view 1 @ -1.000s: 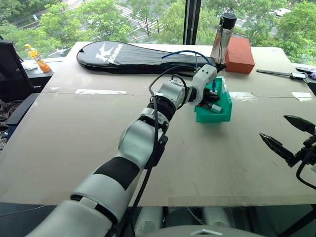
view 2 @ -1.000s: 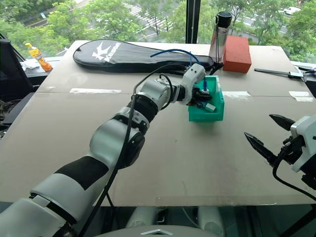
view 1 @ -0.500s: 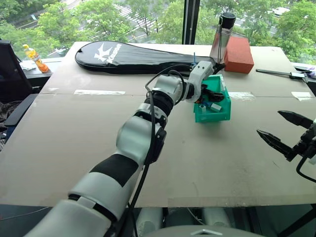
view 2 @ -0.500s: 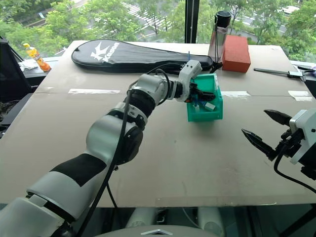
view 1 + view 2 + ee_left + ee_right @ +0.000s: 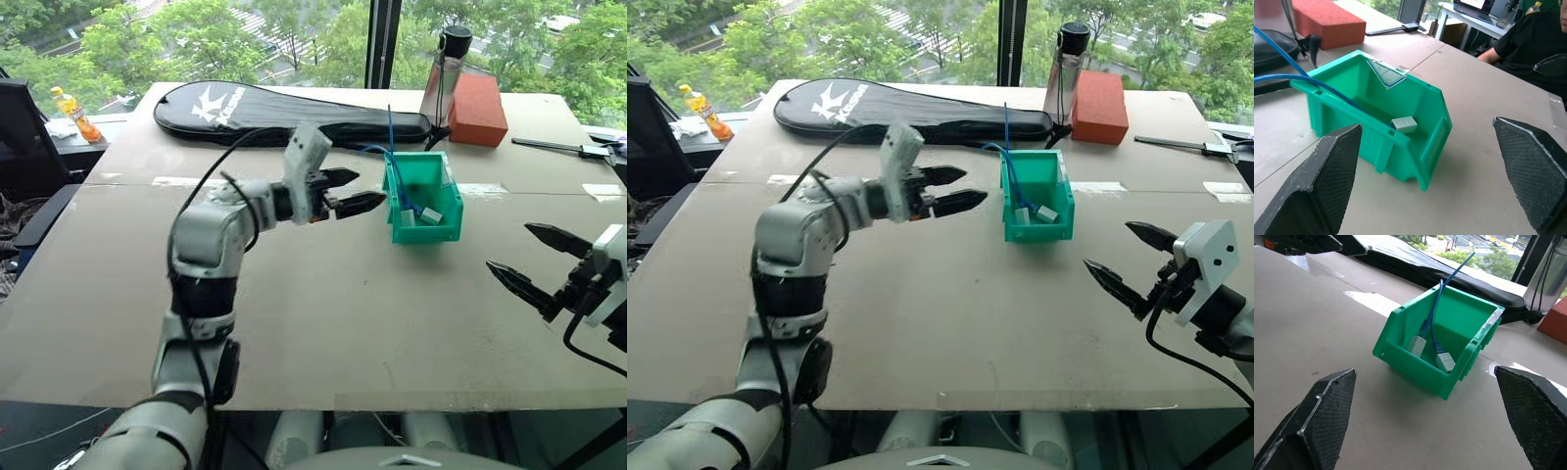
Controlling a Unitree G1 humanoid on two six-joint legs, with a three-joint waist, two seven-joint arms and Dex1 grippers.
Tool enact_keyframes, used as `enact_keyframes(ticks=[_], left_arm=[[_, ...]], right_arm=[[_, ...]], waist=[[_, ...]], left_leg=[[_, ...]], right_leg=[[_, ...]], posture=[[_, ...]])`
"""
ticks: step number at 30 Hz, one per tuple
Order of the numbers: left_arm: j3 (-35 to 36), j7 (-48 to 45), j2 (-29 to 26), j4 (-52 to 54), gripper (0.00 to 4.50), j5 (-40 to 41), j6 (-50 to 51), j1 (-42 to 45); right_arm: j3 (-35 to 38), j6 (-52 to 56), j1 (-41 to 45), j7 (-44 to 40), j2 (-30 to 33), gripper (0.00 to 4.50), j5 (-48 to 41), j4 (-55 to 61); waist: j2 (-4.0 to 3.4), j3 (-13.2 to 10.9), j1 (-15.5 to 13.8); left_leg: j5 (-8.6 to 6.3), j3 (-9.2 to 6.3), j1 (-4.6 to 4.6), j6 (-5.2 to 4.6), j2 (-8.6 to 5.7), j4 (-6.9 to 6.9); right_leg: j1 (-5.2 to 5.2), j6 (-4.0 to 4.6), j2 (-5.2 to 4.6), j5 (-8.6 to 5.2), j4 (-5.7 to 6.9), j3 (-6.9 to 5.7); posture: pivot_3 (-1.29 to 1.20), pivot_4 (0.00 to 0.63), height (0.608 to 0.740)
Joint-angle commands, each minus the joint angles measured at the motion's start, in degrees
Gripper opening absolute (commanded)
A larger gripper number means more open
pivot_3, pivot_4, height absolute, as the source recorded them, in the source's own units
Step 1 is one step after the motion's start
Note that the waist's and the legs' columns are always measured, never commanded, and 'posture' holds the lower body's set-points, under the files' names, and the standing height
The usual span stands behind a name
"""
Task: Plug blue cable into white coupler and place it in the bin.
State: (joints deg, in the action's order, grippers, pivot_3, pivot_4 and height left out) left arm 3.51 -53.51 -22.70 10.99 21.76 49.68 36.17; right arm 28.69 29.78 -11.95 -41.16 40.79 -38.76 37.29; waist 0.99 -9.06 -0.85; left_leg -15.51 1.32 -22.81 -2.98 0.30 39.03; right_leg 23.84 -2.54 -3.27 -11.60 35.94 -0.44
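The teal-green bin (image 5: 428, 234) stands on the table right of centre. The blue cable (image 5: 391, 147) rises out of its rear left corner and runs down inside it. Two small whitish blocks (image 5: 1417, 345) (image 5: 1445, 362) lie on the bin floor at the cord ends; I cannot tell which is the white coupler. My left gripper (image 5: 372, 186) hangs open and empty just left of the bin, apart from it, its fingers (image 5: 1334, 181) pointing at it. My right gripper (image 5: 509, 247) is open and empty near the table's right edge, in front of the bin.
A black racket bag (image 5: 284, 108) lies along the far edge. A red-brown block (image 5: 477, 108) and a dark-capped bottle (image 5: 443, 73) stand behind the bin. A tool (image 5: 568, 147) lies at the far right. A person in black (image 5: 1533, 44) sits beyond the table.
My left gripper opened, let go of the cable and drew back out of the bin to the left. The cable stays in the bin. The right gripper has hardly moved.
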Motion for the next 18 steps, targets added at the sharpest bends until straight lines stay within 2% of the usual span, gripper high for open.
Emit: enact_keyframes(ticks=[1,3,9,13,18], left_arm=[[3.5,-2.4,-4.1,7.2,4.40,3.8,-3.1,-9.5],[4.6,-2.5,-6.3,8.9,4.40,2.0,-9.7,-16.6],[10.4,-5.0,-11.9,10.8,4.40,2.1,-20.9,-35.5],[13.1,-4.8,-13.7,10.8,4.40,2.4,-24.7,-43.6],[14.0,-3.1,-13.3,10.8,4.40,3.9,-26.7,-47.3]], right_arm=[[0.9,-1.3,-1.4,-1.6,0.3,4.50,-0.4,0.2],[1.0,-1.7,-2.7,-2.5,0.7,4.50,0.2,-0.2],[2.5,-4.7,-8.6,-7.6,2.3,4.50,2.9,-2.9],[4.0,-8.0,-11.7,-10.4,3.4,4.50,6.0,-6.0],[4.0,-10.7,-12.5,-12.9,4.1,4.50,8.1,-9.0]], waist=[[-0.01,0.0,0.0],[0.00,0.0,0.0],[-0.01,0.0,0.0],[-0.01,0.0,-0.1],[-0.01,0.0,-0.1]], left_leg=[[-0.07,0.00,0.03,-0.11,0.00,0.00],[-0.13,-0.01,0.01,-0.22,0.00,0.01],[-0.14,-0.04,0.03,-0.25,-0.01,0.05],[-0.15,-0.03,0.04,-0.26,-0.01,0.05],[-0.15,-0.05,0.04,-0.26,0.00,0.05]], right_leg=[[-0.02,0.04,-0.23,-0.02,0.01,0.00],[-0.01,0.05,-0.28,-0.02,0.01,-0.09],[-0.06,0.06,-0.36,-0.03,0.00,-0.16],[-0.05,0.05,-0.43,-0.03,-0.02,-0.19],[-0.05,-0.02,-0.45,-0.07,-0.03,-0.24]], posture=[[0.00,0.150,0.740],[0.00,0.150,0.740],[0.00,0.150,0.740],[0.00,0.150,0.740],[0.00,0.150,0.740]])
